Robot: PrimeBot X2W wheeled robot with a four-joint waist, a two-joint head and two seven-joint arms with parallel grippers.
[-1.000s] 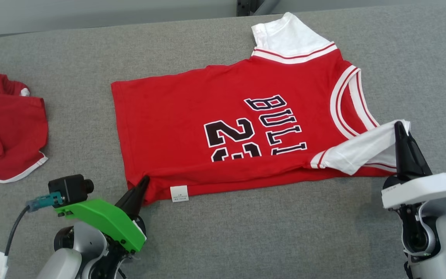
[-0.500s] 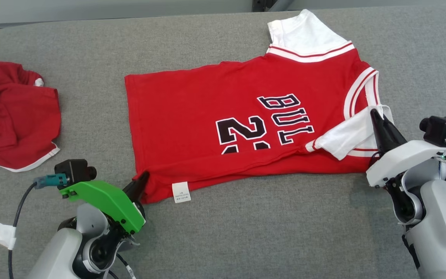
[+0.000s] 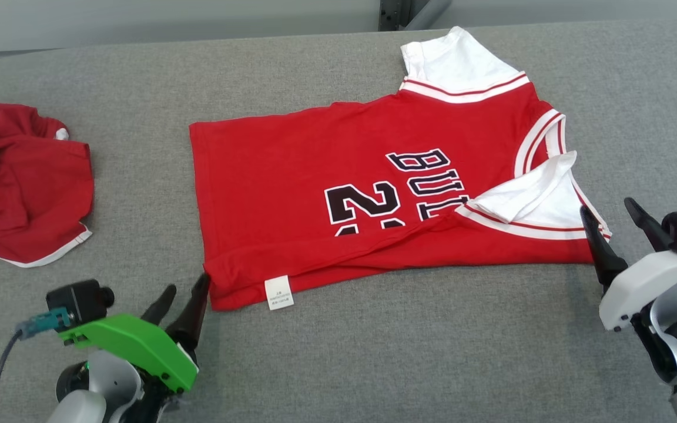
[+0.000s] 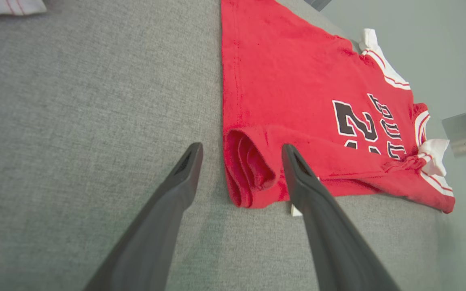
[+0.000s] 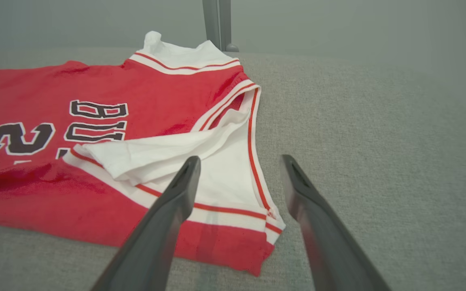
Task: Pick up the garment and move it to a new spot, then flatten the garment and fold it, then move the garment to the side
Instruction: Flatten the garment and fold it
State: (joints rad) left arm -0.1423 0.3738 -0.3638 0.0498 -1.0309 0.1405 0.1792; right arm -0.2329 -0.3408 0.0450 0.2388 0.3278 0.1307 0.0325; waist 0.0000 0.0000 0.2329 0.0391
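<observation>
The garment [image 3: 315, 176] is a red jersey with white sleeves and black lettering, lying flat on the grey table with its near long edge folded over onto itself. My left gripper [image 3: 187, 283] is open at the folded near-left hem corner. In the left wrist view the left gripper [image 4: 242, 146] has its fingers either side of that rolled corner of the garment [image 4: 297, 89], not pinching it. My right gripper [image 3: 606, 205] is open just off the near-right sleeve corner. Beyond the right gripper [image 5: 241, 157], the white sleeve of the garment [image 5: 55, 85] lies loosely folded.
A second, crumpled red garment [image 3: 21, 182] lies at the far left of the grey padded table [image 3: 403, 352]. A metal post [image 3: 388, 12] stands behind the table's back edge. A small white label [image 3: 278, 292] sticks out from the jersey's near fold.
Both grippers went from shut on the garment's near corners to open, and drew back slightly. The white sleeve dropped onto the jersey. The camera shifted a little.
</observation>
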